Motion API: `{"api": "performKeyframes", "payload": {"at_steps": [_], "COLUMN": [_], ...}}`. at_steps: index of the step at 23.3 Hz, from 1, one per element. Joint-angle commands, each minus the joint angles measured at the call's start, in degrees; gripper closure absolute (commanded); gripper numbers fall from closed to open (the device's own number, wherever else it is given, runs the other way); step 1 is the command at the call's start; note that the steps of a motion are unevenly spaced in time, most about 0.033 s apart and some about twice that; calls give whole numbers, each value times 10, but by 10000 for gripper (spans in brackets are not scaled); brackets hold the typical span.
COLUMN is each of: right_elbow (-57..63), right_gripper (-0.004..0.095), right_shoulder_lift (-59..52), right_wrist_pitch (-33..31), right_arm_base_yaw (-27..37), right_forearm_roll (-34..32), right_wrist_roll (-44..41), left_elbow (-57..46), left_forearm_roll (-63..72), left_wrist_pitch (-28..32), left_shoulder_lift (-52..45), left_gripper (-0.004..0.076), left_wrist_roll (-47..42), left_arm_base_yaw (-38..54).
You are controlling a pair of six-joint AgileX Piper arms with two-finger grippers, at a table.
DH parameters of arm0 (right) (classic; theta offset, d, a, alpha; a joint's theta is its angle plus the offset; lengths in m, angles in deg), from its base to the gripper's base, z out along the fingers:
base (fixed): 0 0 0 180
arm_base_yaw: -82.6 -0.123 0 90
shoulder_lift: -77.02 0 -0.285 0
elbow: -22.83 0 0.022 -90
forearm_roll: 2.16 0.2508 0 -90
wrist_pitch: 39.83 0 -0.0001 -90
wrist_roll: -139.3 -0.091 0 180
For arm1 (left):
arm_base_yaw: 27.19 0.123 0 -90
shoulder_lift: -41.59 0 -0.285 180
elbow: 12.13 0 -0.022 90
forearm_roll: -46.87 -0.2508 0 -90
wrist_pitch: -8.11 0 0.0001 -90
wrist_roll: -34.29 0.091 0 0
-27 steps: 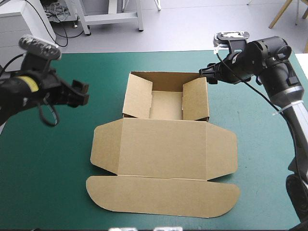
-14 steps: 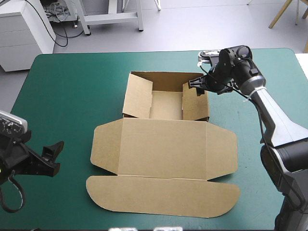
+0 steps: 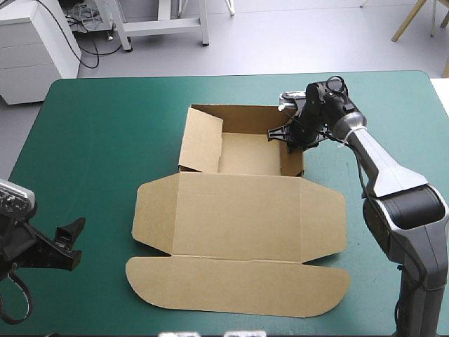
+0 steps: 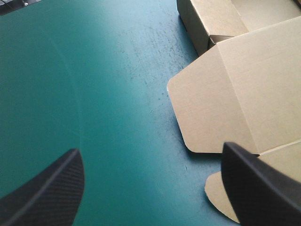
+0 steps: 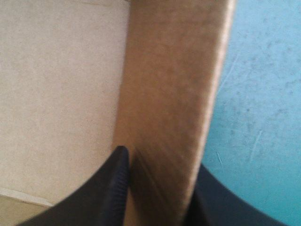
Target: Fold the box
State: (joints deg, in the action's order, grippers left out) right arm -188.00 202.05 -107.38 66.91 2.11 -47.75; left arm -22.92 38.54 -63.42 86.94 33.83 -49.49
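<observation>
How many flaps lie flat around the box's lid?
3: left flap beside the lid, right flap opposite, long flap along its near edge. None appears hidden.

Just a table [image 3: 105,133] under a teal-green cover [image 4: 94,103], rounded at both far corners. Speckled with fine dark scuffs in the left wrist view. Faintly scratched with pale lines in the right wrist view.

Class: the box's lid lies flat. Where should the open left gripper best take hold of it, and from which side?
Probably the lid's left side flap, approached low across the teal-green cover from the left. Its thin, rounded free edge lies flat, nearest the open left gripper; the right gripper is closing on the tray's right wall.
</observation>
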Motion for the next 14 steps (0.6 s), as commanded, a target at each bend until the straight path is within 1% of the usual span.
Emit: {"api": "performKeyframes", "payload": {"at_steps": [1,3,4,5,7,11,14], "right_elbow": [-17,-17,-17,-17,-17,-17,-17], "right_gripper": [922,921,926,926,926,927,927], "right_shoulder_lift": [-33,-33,-34,-35,-43,-61,-72], "right_wrist_pitch": [21,21,17,14,13,4,-4], "right_arm_base_yaw": [0,0,3,7,26,95,151], "right_forearm_roll": [-4,-25,-51,-61,-83,-102,-102], "right_wrist_roll": [30,30,30,30,38,70,85], "left_elbow": [11,11,11,11,11,11,11], "left_forearm_roll": [-5,-6,-6,-6,-6,-6,-6], "left_wrist_pitch": [-23,-22,-22,-22,-22,-22,-22], "left_shoulder_lift": [2,2,2,2,2,2,2], "left_gripper": [161,161,161,161,161,161,161], "left_wrist_roll": [-7,-6,-6,-6,-6,-6,-6], "left_arm_base_yaw": [-3,-3,-3,-3,-3,-3,-3]}}
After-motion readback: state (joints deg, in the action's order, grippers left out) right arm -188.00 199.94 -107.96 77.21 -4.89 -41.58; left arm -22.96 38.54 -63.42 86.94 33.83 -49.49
